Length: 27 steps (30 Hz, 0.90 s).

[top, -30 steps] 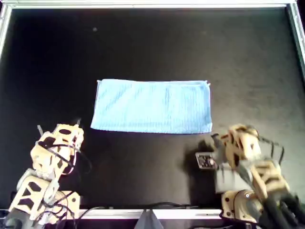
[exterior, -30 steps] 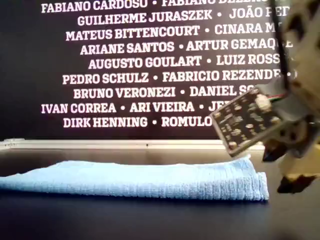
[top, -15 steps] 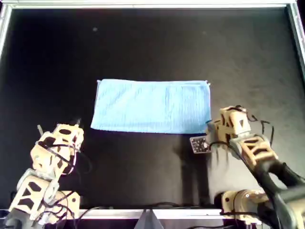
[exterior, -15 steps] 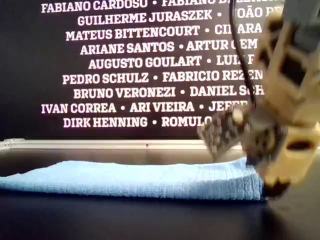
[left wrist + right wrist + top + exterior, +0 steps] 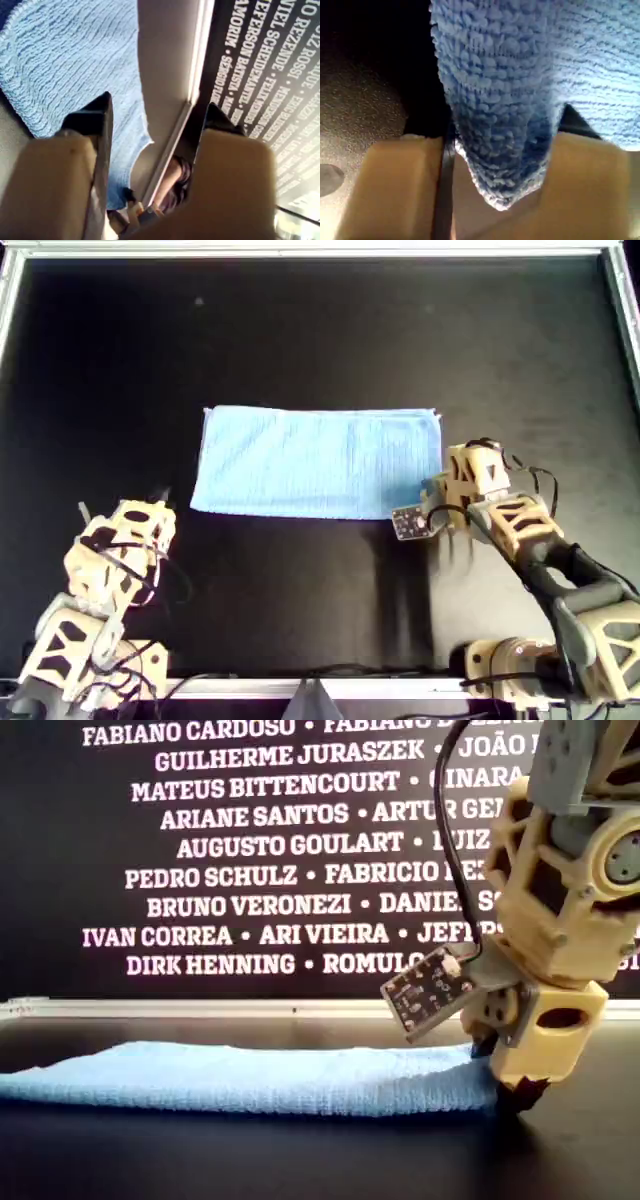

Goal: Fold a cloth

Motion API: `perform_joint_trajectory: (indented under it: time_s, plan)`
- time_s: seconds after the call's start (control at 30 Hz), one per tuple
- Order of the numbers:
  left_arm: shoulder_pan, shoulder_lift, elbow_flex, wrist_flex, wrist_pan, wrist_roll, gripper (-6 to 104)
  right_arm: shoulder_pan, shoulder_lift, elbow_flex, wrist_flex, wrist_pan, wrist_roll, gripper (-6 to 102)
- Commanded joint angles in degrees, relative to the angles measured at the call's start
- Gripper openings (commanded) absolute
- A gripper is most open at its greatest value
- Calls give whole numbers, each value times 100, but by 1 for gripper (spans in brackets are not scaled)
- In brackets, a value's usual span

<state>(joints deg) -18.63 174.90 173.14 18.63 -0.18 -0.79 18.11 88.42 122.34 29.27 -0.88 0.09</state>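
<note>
Looks to be the second fold getting under way, to judge by the cloth [image 5: 318,462], apparently already doubled into a long, flat strip. Lies about the middle of the black table [image 5: 120,350], well clear of every edge, with its long sides parallel to the table's far edge.

At the strip's near corner, on the overhead view's right, finds the right gripper [image 5: 508,1086] down at table level. Straddles that corner with one finger on each side, the blue pile bulging up between them in the right wrist view. Stands parted about as wide as the bunched fabric, touching it but not visibly squeezing it flat, so probably no firm hold yet.

Near the table's front edge, toward the overhead view's left corner, leaves the left gripper [image 5: 156,107] well apart from the cloth. Shows its jaws spread wide with nothing between them, merely looking across at the fabric.

Next, calls for pinching shut on both layers of that corner. Then lifting just enough to clear the table and carrying the short end across toward the opposite short end. Would likely want the left gripper brought to the same short end's far corner, or else risks dragging the strip askew.
</note>
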Motion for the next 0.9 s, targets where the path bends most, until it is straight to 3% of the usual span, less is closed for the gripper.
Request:
perform_joint_trajectory:
  time_s: [0.0, 0.17, 0.27, 0.63, 0.87]
  plan:
    - [-123, 0, -70, -88, -18, 9, 66, 26, 88, -158, -149, -9, 26, 46]
    - [-123, -9, -70, -88, 18, -18, 66, 26, 387, -132, -149, -9, 26, 11]
    - [-132, 0, -70, -88, 35, -35, 66, 26, 387, -141, -158, -9, 26, -3]
    - [-123, 114, -70, -88, 35, -26, 66, 26, 308, -439, -202, 18, 26, -1]
    - [-79, 114, -70, -88, 35, 26, 66, 431, -246, -2663, -220, 0, 26, -1]
